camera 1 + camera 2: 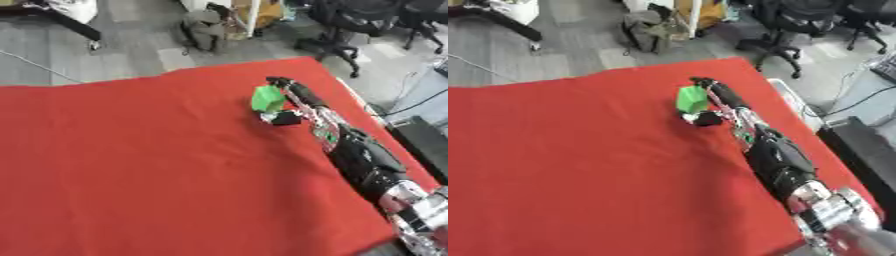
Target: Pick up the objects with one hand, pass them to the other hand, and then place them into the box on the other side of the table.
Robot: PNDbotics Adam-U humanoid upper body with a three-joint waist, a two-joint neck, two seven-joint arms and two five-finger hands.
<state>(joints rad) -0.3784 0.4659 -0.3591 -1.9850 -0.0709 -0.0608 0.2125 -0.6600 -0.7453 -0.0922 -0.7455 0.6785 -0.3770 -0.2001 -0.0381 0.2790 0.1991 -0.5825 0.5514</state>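
Hand (287, 102) w/ fingers round green obj (268, 98).

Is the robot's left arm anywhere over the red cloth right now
No, only the right arm reaches across the red cloth, its robot hand at a green object; nothing enters from the left.

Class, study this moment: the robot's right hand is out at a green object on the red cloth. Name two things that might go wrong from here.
1. The right hand meets the green object only at its fingertips, so it might slip or tip during lifting.
2. The left hand and the box appear in neither view, so the handover and placement may need a long carry across the red cloth, giving more chance of a drop.
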